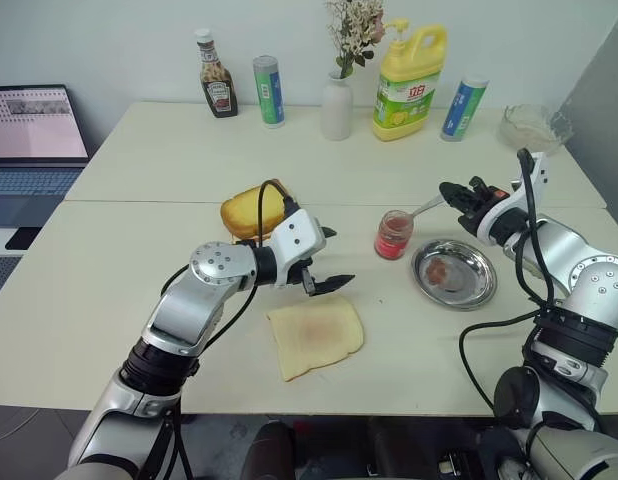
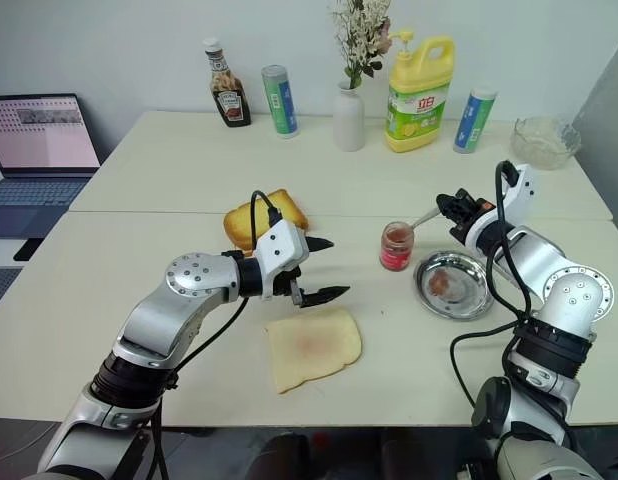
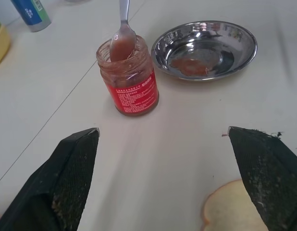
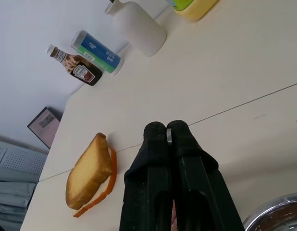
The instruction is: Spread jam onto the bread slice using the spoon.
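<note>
Right pincer [image 1: 451, 190] is clenched on the spoon [image 3: 122, 36], bowl dipped in the jam [image 3: 130, 79] jar. Left pincer [image 1: 329, 258] hangs wide open above the bread slice [image 1: 314, 336] on the counter [image 1: 109, 290].

The pale table [image 1: 139, 260] bears the bread slice [image 1: 315, 337], jam jar [image 1: 393, 234], steel dish [image 1: 454, 274] and thick toast [image 1: 254, 211].
</note>
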Robot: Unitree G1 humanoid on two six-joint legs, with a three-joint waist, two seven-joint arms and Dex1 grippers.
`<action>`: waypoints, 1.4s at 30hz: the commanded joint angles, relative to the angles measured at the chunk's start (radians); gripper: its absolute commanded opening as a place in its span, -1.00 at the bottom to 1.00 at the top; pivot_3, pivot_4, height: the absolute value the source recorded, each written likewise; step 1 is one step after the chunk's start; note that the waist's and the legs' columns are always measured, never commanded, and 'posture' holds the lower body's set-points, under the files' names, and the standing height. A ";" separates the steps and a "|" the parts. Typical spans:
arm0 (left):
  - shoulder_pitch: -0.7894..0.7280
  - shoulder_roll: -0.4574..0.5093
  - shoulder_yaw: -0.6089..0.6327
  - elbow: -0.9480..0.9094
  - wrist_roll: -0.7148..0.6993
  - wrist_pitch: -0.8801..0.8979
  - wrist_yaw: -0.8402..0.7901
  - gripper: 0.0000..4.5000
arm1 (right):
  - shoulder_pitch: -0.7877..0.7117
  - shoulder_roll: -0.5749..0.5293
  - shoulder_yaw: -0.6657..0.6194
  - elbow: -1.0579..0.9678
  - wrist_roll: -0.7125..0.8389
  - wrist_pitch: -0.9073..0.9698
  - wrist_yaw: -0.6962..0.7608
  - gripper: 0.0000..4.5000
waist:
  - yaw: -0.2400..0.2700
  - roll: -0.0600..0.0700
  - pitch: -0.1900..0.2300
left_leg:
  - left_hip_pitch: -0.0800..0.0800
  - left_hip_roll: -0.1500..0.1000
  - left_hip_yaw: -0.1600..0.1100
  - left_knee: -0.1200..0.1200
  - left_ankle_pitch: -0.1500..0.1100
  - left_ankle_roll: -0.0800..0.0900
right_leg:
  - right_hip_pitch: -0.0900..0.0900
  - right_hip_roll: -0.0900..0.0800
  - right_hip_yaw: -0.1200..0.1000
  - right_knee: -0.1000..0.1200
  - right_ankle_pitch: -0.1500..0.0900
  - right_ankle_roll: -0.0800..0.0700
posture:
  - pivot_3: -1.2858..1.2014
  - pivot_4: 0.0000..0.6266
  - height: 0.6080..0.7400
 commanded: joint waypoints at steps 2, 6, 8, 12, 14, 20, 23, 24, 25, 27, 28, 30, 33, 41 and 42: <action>-0.009 -0.002 0.000 -0.010 0.007 -0.018 -0.003 1.00 | -0.008 -0.021 0.004 -0.055 0.033 -0.028 0.015 -0.98 | 0.000 0.000 0.000 | -0.002 0.000 0.000 0.000 0.000 0.000 | -0.002 0.000 0.000 0.000 0.000 0.000 | 0.03 -0.52 1.00; -0.012 -0.002 0.000 -0.005 0.010 -0.023 -0.008 1.00 | -0.012 -0.004 -0.012 -0.049 0.065 -0.043 -0.007 -0.98 | 0.000 0.000 0.000 | -0.008 0.000 0.000 0.001 0.000 0.000 | -0.008 0.000 -0.001 0.001 0.000 0.000 | 0.03 -0.52 1.00; -0.012 -0.002 0.000 -0.003 0.011 -0.026 -0.008 1.00 | -0.014 0.006 -0.027 -0.039 0.096 -0.054 -0.030 -0.98 | 0.000 0.000 0.000 | -0.009 0.000 -0.001 0.001 0.000 0.000 | -0.008 0.000 -0.001 0.001 0.001 0.000 | 0.03 -0.52 1.00; -0.012 -0.002 0.000 -0.002 0.013 -0.029 -0.009 1.00 | -0.008 0.006 -0.034 -0.027 0.144 -0.069 -0.068 -0.98 | 0.001 0.000 0.000 | -0.009 0.000 -0.001 0.001 0.000 0.000 | -0.008 0.000 -0.001 0.001 0.001 0.000 | 0.03 -0.52 1.00; -0.011 -0.003 0.000 -0.002 0.013 -0.029 -0.010 1.00 | -0.003 0.003 -0.033 -0.023 0.163 -0.076 -0.080 -0.98 | 0.001 0.000 0.000 | -0.010 0.000 -0.001 0.001 0.000 0.000 | -0.008 0.000 -0.001 0.001 0.001 0.000 | 0.03 -0.52 1.00; -0.014 -0.005 0.001 0.007 0.017 -0.037 -0.013 1.00 | 0.013 -0.006 -0.026 -0.013 0.206 -0.104 -0.110 -0.98 | 0.001 0.000 0.000 | -0.010 0.000 -0.001 0.001 0.000 0.000 | -0.008 0.000 -0.001 0.001 0.001 0.000 | 0.03 -0.52 1.00; -0.017 -0.016 0.012 0.012 0.009 -0.042 -0.007 1.00 | 0.027 -0.015 -0.053 0.004 0.242 -0.129 -0.133 -0.98 | 0.001 0.000 0.000 | -0.010 0.000 -0.001 0.001 0.000 0.000 | -0.008 0.000 -0.001 0.001 0.001 0.000 | 0.03 -0.52 1.00; -0.017 -0.020 0.021 0.011 0.000 -0.041 -0.006 1.00 | 0.036 -0.024 -0.057 0.010 0.247 -0.132 -0.130 -0.98 | 0.001 0.000 0.000 | -0.010 0.000 -0.001 0.001 0.000 0.000 | -0.008 0.000 -0.002 0.001 0.001 0.000 | 0.03 -0.52 1.00; -0.014 -0.024 0.035 0.003 -0.019 -0.046 -0.014 1.00 | 0.045 -0.025 -0.064 0.013 0.262 -0.140 -0.134 -0.98 | 0.002 0.000 0.000 | -0.010 0.000 -0.001 0.001 0.000 0.000 | -0.008 0.000 -0.002 0.001 0.001 0.000 | 0.03 -0.52 1.00; -0.007 -0.013 0.057 -0.018 -0.056 -0.034 -0.039 1.00 | 0.067 -0.030 -0.060 0.006 0.293 -0.144 -0.125 -0.98 | 0.002 0.000 0.000 | -0.010 0.000 -0.001 0.001 0.000 0.000 | -0.008 0.000 -0.002 0.001 0.001 0.000 | 0.03 -0.52 1.00; -0.005 -0.007 0.062 -0.023 -0.064 -0.033 -0.047 1.00 | 0.074 -0.032 -0.054 0.003 0.304 -0.148 -0.122 -0.98 | 0.001 0.000 0.000 | -0.010 0.000 -0.001 0.001 0.000 0.000 | -0.008 0.000 -0.001 0.001 0.001 0.000 | 0.03 -0.52 1.00; -0.005 0.000 0.084 -0.032 -0.090 -0.022 -0.056 1.00 | 0.087 -0.037 -0.043 -0.004 0.330 -0.153 -0.106 -0.98 | -0.001 0.000 0.000 | -0.010 0.000 -0.001 0.001 0.000 0.000 | -0.008 0.000 -0.001 0.001 0.001 0.000 | 0.03 -0.52 1.00; -0.021 0.014 0.111 -0.036 -0.112 -0.001 -0.057 1.00 | 0.097 -0.039 -0.033 -0.008 0.360 -0.171 -0.075 -0.98 | -0.001 0.000 0.000 | -0.009 0.000 -0.001 0.001 0.000 0.000 | -0.009 0.000 -0.001 0.001 0.001 0.000 | 0.03 -0.52 1.00; -0.006 0.086 0.144 -0.093 -0.143 0.045 -0.081 1.00 | 0.101 -0.061 0.030 -0.072 0.471 -0.187 -0.023 -0.98 | 0.000 0.000 0.000 | -0.010 0.000 -0.001 0.001 0.000 0.000 | -0.009 0.000 -0.002 0.001 0.001 0.000 | 0.03 -0.52 1.00; 0.011 0.111 0.163 -0.099 -0.147 0.045 -0.089 1.00 | 0.105 -0.070 0.047 -0.101 0.504 -0.179 -0.015 -0.98 | -0.001 0.000 0.000 | -0.010 0.000 -0.001 0.001 0.000 0.000 | -0.009 0.000 -0.002 0.001 0.001 0.000 | 0.03 -0.52 1.00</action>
